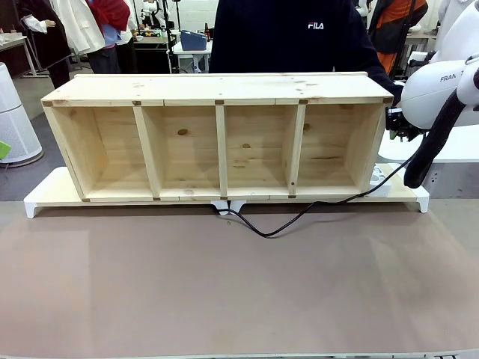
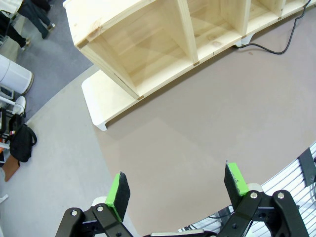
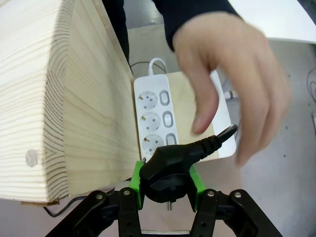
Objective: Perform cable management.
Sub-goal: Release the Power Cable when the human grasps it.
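With my right gripper (image 3: 168, 185) clamping the black round plug (image 3: 165, 175) just above the white power strip (image 3: 157, 118), I judged the person's hand (image 3: 232, 84), beside it, risked collision; my left gripper (image 2: 177, 190) hung open.

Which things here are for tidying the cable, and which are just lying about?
For the job:
- cable
- its plug, held in the right gripper
- power strip
- person's hand

Just there:
- wooden shelf
- white base board
- left gripper, jaws open, empty
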`<action>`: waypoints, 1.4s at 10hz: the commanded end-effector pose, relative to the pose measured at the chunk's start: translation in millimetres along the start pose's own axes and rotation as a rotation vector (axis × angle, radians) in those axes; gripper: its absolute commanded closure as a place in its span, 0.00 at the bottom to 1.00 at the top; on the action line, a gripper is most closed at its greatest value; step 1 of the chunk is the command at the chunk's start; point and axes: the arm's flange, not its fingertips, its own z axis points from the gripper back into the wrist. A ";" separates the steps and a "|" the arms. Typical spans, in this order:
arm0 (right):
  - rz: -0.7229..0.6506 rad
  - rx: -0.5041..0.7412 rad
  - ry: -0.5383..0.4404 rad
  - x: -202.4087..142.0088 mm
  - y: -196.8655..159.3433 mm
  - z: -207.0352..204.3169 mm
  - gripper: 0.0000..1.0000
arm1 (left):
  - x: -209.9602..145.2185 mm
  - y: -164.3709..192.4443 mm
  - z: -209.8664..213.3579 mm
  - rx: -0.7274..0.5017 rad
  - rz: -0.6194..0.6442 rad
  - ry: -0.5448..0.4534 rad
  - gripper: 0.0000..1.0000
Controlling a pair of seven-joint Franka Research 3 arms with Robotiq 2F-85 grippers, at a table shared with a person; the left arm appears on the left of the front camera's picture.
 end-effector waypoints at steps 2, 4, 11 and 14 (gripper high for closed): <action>0.010 -0.008 -0.005 -1.9 -0.7 2.7 0.59 | -0.7 -1.2 -2.9 -0.002 0.019 -0.010 0.00; 0.010 -0.008 -0.005 -1.9 -0.7 2.7 0.59 | -0.7 -1.2 -2.9 -0.002 0.019 -0.010 0.00; 0.011 -0.061 0.029 2.7 7.6 0.7 0.19 | -0.7 -1.2 -2.9 -0.002 0.019 -0.010 0.00; 0.028 -0.059 0.032 5.0 8.6 1.1 0.18 | -0.7 -1.2 -2.9 -0.002 0.019 -0.010 0.00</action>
